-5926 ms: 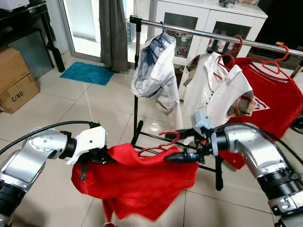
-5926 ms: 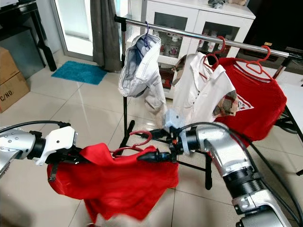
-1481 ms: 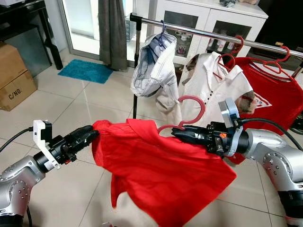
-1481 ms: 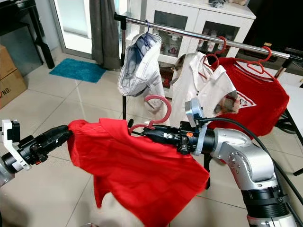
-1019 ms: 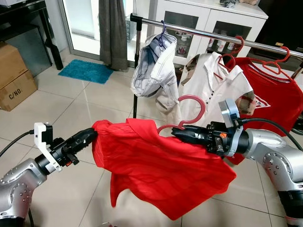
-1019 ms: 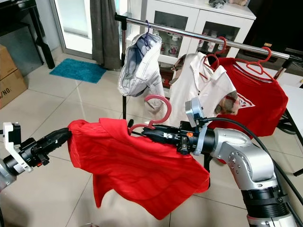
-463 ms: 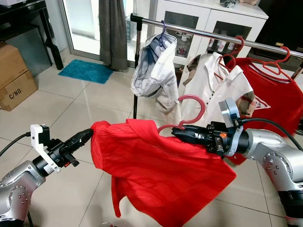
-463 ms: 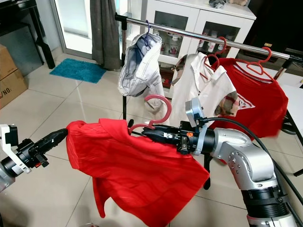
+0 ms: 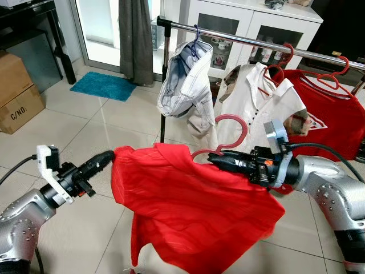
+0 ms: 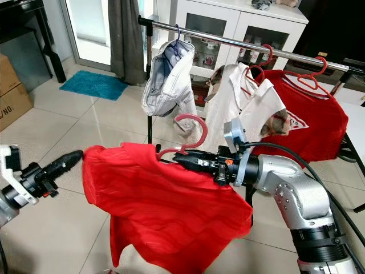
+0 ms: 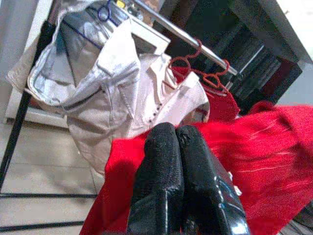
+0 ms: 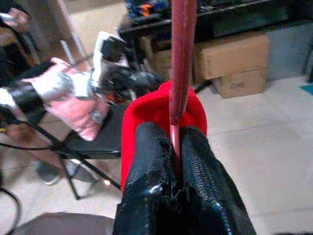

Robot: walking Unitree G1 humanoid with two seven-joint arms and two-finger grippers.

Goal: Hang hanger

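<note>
— Where was the hanger (image 9: 228, 134) relative to the right gripper (image 9: 219, 161)?
— Its pink hook rose above the fingertips, short of the rail (image 9: 256, 43); the two fingers were pinched on its stem, and the right wrist view had the stem squeezed between both pads. The red shirt (image 9: 194, 211) draped from it, hanging below the arm.

— And the left gripper (image 9: 108, 155)?
— Fingers pressed together, tip right at the shirt's shoulder edge; I couldn't tell whether it touched the cloth.

— Any writing?
— The cardboard box (image 9: 20, 94) by the wall read "C/NO." A red T-shirt (image 9: 328, 117) on the rail bore a triangular logo, unreadable.

— Anything one view added?
— The left wrist view looked up at the pale jacket (image 11: 93, 83) on a blue hanger
</note>
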